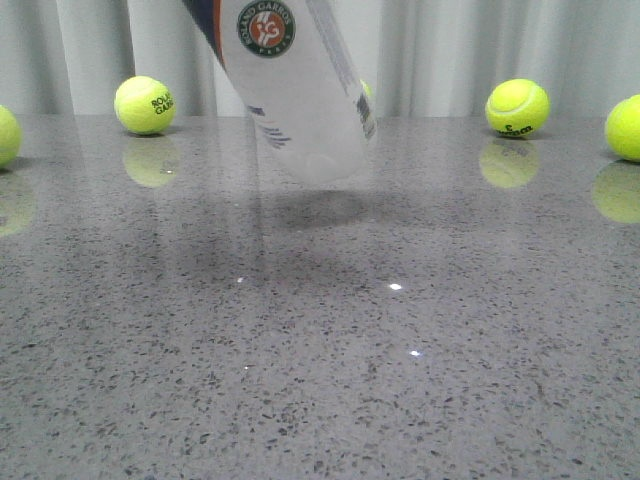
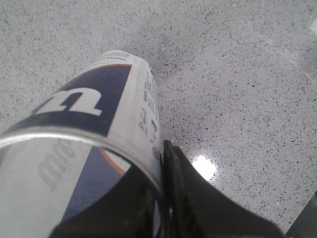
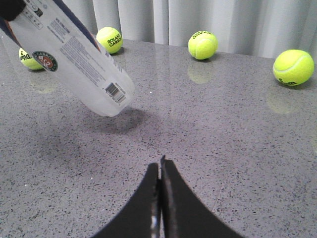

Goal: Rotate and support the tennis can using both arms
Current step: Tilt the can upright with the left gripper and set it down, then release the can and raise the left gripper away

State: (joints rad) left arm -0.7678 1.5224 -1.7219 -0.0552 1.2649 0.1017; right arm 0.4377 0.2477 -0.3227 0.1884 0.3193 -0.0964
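Observation:
The tennis can (image 1: 300, 90) hangs tilted in the air at the top middle of the front view, its closed end low and clear of the table, its Roland Garros badge facing me. My left gripper (image 2: 161, 163) is shut on the can's wall (image 2: 99, 114) at the metal rim, with one finger outside and one inside. My right gripper (image 3: 160, 166) is shut and empty, well above the table, some way short of the can (image 3: 74, 54). Neither gripper shows in the front view.
The table (image 1: 330, 350) is grey speckled stone. Yellow-green tennis balls stand along its far edge by a curtain: one at the left (image 1: 145, 105), one at the right (image 1: 517, 107), one at each side edge (image 1: 625, 128).

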